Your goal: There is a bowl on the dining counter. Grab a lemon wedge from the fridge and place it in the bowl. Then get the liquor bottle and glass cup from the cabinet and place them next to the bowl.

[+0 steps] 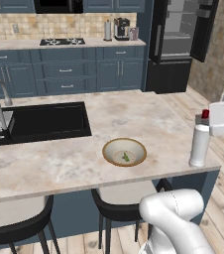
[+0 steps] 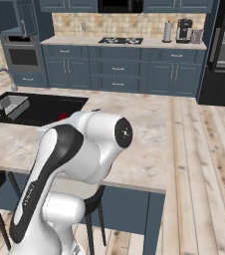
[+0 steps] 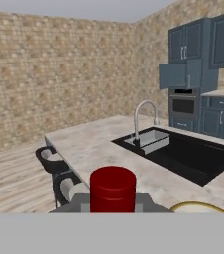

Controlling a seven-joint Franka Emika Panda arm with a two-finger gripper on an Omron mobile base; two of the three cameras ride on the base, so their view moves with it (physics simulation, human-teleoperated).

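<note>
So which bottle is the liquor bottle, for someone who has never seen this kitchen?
Start at the marble dining counter with the black sink. In the left base view, right of the tan bowl, hangs a white cylindrical bottle with a red cap. The gripper is shut on its neck, and holds it in the air.

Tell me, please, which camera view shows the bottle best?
The left base view: the whole white bottle with its red cap hangs in the air, in the gripper. The hand view shows just its red cap, close up.
</note>
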